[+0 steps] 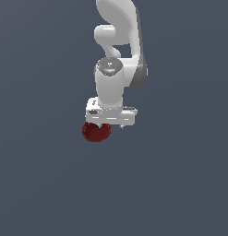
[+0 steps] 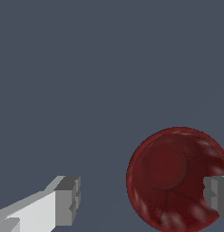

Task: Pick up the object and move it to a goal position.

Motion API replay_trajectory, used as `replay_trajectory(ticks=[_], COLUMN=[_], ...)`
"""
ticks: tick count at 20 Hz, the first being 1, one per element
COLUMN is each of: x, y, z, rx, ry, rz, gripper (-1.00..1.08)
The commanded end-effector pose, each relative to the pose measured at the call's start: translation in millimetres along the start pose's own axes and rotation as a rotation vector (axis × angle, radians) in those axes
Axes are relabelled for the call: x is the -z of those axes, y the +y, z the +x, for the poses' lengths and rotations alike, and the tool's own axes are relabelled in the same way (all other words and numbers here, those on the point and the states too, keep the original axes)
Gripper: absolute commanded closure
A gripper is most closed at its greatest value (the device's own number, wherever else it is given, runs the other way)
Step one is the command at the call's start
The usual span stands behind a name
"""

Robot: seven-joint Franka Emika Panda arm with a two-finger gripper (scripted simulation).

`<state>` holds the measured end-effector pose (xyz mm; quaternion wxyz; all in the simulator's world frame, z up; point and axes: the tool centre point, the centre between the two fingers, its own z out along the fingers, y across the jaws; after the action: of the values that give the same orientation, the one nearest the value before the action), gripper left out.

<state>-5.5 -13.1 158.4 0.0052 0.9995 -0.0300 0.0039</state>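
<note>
Currently the arm (image 1: pixel 116 60) hangs over the bare grey tabletop (image 1: pixel 41 184), its pincer (image 2: pixel 143 197) pointing straight down. The pincer stands wide, holding nothing: in the wrist view one finger (image 2: pixel 68 200) sits well clear of the bowl, and the other finger (image 2: pixel 216 197) overlaps the bowl's far side. Whether that finger touches the rim or hovers above it, cannot tell.

The bowl (image 2: pixel 174 179) is dark red, glossy, speckled, lying on the tabletop. In the exterior view it peeks out from beneath the pincer, toward the exterior view's left (image 1: pixel 96 132). So the pincer is off centre: the bowl is not midway between the fingers.

Handling, as a judgement: it looks rigid and light, wider than the open pincer. The glossy curved wall may slip under the pads, and a thin rim could tip the bowl if pinched on one side only. Best hold: straddle the rim wall with one finger inside. No goal marker visible.
</note>
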Motion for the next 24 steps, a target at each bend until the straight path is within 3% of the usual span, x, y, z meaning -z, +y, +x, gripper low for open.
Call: replay_trajectory(ticks=[1, 13, 24], x=[0.0, 8.0, -4.1], y=[0.0, 11.9, 19.0], z=[0.0, 2.9, -7.1], rx=[0.000, -0.007, -0.099], ry=[0.000, 0.011, 0.008], rz=[0.000, -0.001, 0.101], gripper=[-0.20, -0.20, -0.20])
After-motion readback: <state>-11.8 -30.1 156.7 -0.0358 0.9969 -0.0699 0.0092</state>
